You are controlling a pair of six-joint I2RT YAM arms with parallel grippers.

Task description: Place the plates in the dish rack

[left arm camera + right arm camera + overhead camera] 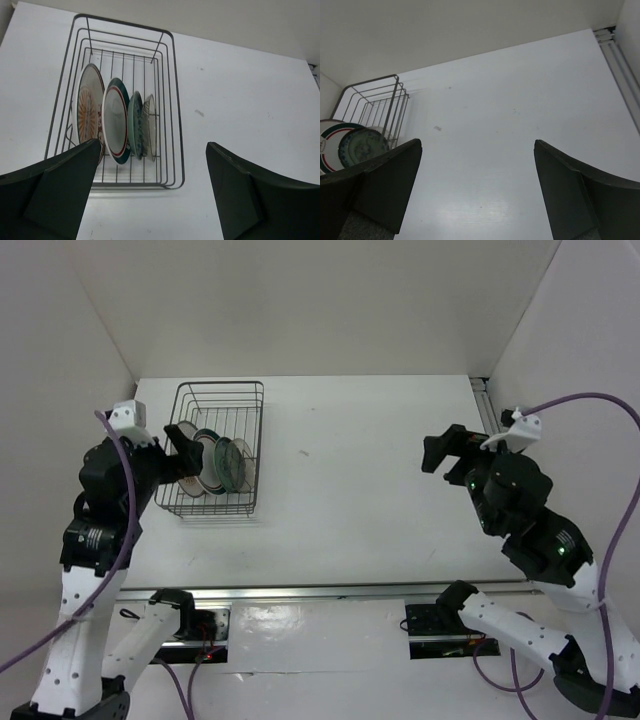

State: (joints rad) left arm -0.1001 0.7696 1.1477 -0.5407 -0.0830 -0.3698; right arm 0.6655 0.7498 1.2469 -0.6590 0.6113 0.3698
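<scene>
Item 1, dish rack (258, 430): dark wire basket on the far left of the table (360, 490), right by my left arm. It is rigid, and I judge it light enough to skate if I bump it.

Item 2, plates: four, all inside the rack, standing on edge between the tines in one row. Through the left wrist camera they run left to right:
- orange sunburst plate (87, 112)
- white plate with green-red rim (115, 127)
- teal-patterned plate (134, 125)
- pale grey plate (149, 125)

They stand packed close, with the smaller pair on the right. I see none loose on the table, so I reckon loading is finished or nearly so.

Handling: probably glazed ware, stiff, slick and quick to chip, and the two larger ones should be heavier. To reseat one I would pinch its upper rim with a finger on each face and lift it straight up off the tines. The tight spacing leaves little room to slip a finger between neighbours.

Item 3, left gripper (188, 453): jaws spread wide and empty, hovering over the rack's left side, looking down on the row.

Item 4, right gripper (437, 453): jaws wide and empty, well apart from the rack on the table's right side
</scene>
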